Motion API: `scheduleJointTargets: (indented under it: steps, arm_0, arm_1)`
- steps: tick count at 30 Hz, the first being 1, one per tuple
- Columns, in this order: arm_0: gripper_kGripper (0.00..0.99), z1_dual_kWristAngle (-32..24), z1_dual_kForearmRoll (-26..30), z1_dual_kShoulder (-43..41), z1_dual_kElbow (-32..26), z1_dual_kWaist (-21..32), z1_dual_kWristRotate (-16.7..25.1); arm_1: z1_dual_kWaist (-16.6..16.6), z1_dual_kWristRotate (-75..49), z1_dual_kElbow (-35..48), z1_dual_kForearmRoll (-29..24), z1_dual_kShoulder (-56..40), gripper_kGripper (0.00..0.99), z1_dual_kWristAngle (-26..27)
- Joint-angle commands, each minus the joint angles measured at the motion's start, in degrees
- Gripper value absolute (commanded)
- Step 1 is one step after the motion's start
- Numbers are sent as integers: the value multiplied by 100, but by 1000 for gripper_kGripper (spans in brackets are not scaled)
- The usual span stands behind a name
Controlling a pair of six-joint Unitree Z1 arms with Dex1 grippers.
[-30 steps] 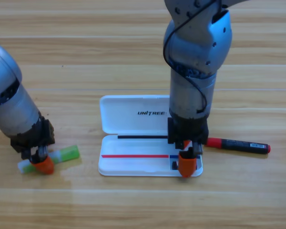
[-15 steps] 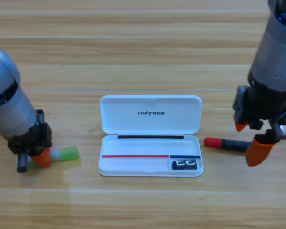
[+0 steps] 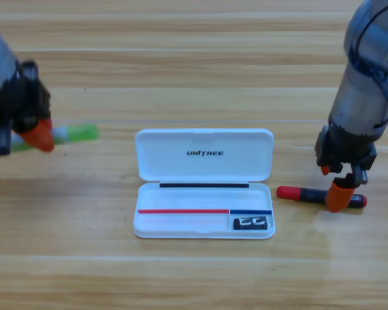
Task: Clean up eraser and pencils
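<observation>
Orange-jawed, my left gripper (image 3: 32, 135) clenches the green stick (image 3: 77, 134) above the worktop (image 3: 194, 58); my right gripper (image 3: 339, 187) straddles the red-capped marker (image 3: 304, 194), whether gripping I cannot tell; the eraser (image 3: 252, 223) lies in the case (image 3: 204, 168) between them.

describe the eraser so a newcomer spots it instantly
Find the open white case at the table's centre. In its lower tray, at the right end, lies the eraser: a small black block with white markings, far shorter than the red-capped marker outside.

Bright even light, soft shadows; left gripper (image 3: 35, 132) motion-blurred
</observation>
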Motion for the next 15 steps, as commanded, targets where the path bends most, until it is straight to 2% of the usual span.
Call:
scheduleJointTargets:
  steps: [1, 6, 7, 10, 12, 13, 15]
  arm_0:
    - [0, 111, 621, 124, -783, -619, -187]
    - [0, 102, 1052, 432, -1337, -1024, -477]
    - [0, 93, 1087, 502, -1407, -1094, -521]
    - [0, 49, 1210, 722, -1600, -1322, -653]
    - [0, 32, 1236, 836, -1680, -1445, -706]
    - [0, 32, 1236, 880, -1715, -1507, -723]
    - [0, 23, 1236, 986, -1767, -1612, -758]
  arm_1:
    - [-178, -72, -91, -207, 688, 752, 73]
    - [-178, -89, -126, -251, 908, 741, 73]
    - [-178, -89, -135, -268, 952, 692, 73]
    - [-178, -177, -161, -259, 1057, 328, 73]
    - [-178, -230, -117, -259, 1066, 31, 73]
    - [-178, -248, -82, -259, 1040, 0, 73]
    - [-178, -265, -20, -224, 908, 0, 37]
